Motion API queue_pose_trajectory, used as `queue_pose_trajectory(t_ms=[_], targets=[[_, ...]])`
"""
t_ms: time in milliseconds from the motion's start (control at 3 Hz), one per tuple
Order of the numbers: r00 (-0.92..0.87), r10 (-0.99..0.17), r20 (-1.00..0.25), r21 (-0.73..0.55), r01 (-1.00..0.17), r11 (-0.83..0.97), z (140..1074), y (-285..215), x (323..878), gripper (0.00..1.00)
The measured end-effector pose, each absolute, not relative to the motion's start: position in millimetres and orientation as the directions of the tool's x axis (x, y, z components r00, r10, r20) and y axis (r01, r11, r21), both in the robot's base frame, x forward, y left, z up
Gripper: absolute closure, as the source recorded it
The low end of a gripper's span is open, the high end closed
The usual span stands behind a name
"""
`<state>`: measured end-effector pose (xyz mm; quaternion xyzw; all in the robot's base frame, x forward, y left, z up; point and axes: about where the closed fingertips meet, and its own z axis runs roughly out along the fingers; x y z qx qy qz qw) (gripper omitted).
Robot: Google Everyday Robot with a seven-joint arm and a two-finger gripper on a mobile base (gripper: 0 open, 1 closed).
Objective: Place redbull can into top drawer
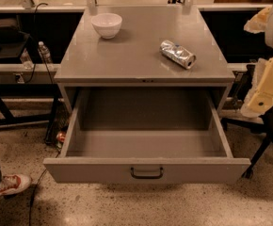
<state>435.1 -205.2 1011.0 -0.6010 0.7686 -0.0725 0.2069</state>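
Note:
The redbull can (pixel 178 53) is slim, shiny and silver. It lies on its side on the right part of the grey cabinet top (pixel 136 55), its dark-rimmed end pointing to the front right. The top drawer (pixel 146 145) is pulled out wide below the top and nothing is in it. Its dark bar handle (pixel 147 173) faces me. My gripper (pixel 268 79), white and cream, is at the right edge of the view, to the right of the can and above the drawer's right corner. It is clear of both.
A white bowl (pixel 107 25) stands at the back left of the cabinet top. A person's shoe (pixel 9 183) is on the floor at the front left. Water bottles (pixel 44 53) and cables sit to the left. A dark chair base (pixel 256 159) stands to the right.

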Motion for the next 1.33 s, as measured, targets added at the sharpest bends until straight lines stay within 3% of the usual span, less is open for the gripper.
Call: queue_pose_trajectory(t_ms=[667,1333], targets=[[-0.26,-0.916,-0.307,-0.368,-0.855,0.366,1015.1,-208.9,444.8,0.0],[-0.454,-0.727,-0.516,-0.209,-0.756,0.62,993.0,-223.2,523.9,0.0]])
